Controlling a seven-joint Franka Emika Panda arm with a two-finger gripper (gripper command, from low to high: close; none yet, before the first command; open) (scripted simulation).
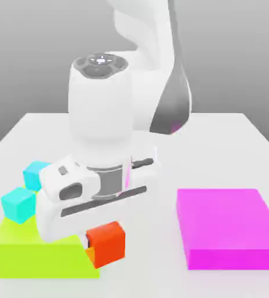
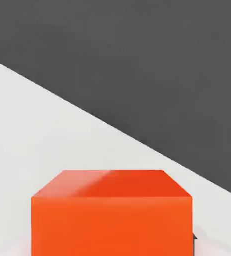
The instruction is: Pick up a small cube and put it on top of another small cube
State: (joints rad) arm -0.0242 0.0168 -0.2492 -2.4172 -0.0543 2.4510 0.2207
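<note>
Gripping the small orange-red cube (image 1: 106,242) between my nearly closed fingers, at the gripper (image 1: 90,247), low over the white table (image 1: 160,273). Cube sits close against the right edge of a lime-green block (image 1: 38,253); contact unclear. Two cyan cubes (image 1: 18,204) lie on that block. A magenta slab (image 1: 227,227) lies well apart toward the exterior view's right; bare table between.

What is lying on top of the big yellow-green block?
Two cyan cubes sit on the yellow-green block. The robot hand covers the block's far right part, so anything there is hidden.
</note>
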